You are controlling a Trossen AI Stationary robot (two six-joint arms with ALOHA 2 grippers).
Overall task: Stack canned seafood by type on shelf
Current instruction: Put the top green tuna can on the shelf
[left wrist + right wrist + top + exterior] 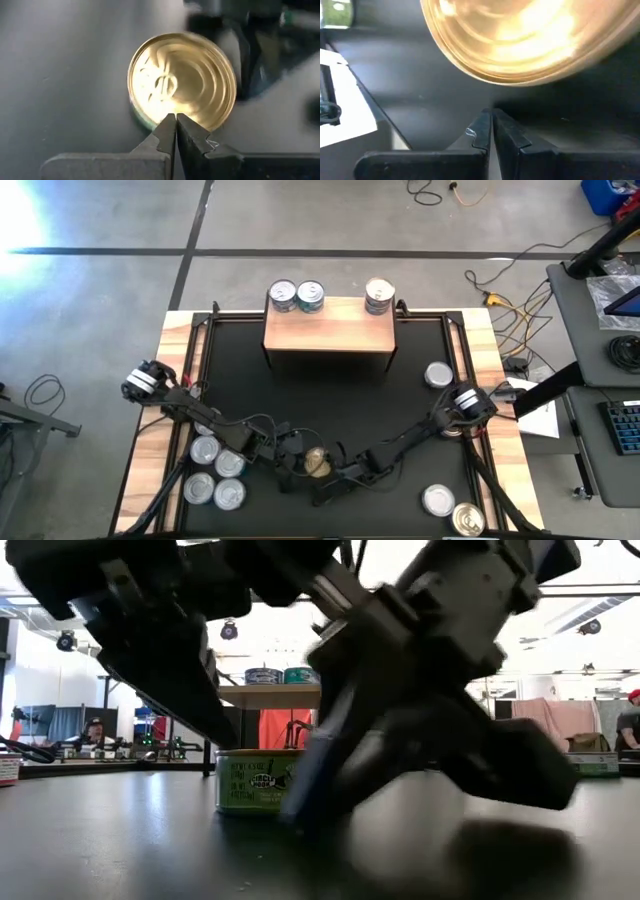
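1. Gold-topped tin [317,463] flat on the black mat [330,400], well in front of the shelf [328,328], near the mat's front edge. Yellowish-green side label visible in the low view [250,783].
2. Left gripper [175,120] right at the tin's rim on one side, fingers pressed together, pinching nothing.
3. Right gripper [491,120] just beside the same tin on the other side, fingers also pressed together, nothing held.
4. Risk: both grippers crowded around one tin. Any push from either likely slides the tin into the other arm, or the fingers collide with each other.
5. Risk: no grasp possible with tips shut. Must back off and spread before descending; descending as is would press down on the lid or skate the tin across the mat.
6. Risk: smooth low tin on smooth mat, so an off-centre pinch probably squirts it out sideways.
7. Shelf state: two tins [297,296] with blue-green labels side by side at the shelf's left rear, one stack [379,295] at its right rear. Wrong-type placement possible; gold lid matches neither silver lid group from above, label check needed.
8. Cluster of silver tins [215,472] left of the gold tin, close under the left arm; arm sweep could knock them.
9. More tins [450,510] right of it, one [438,374] nearer the shelf.
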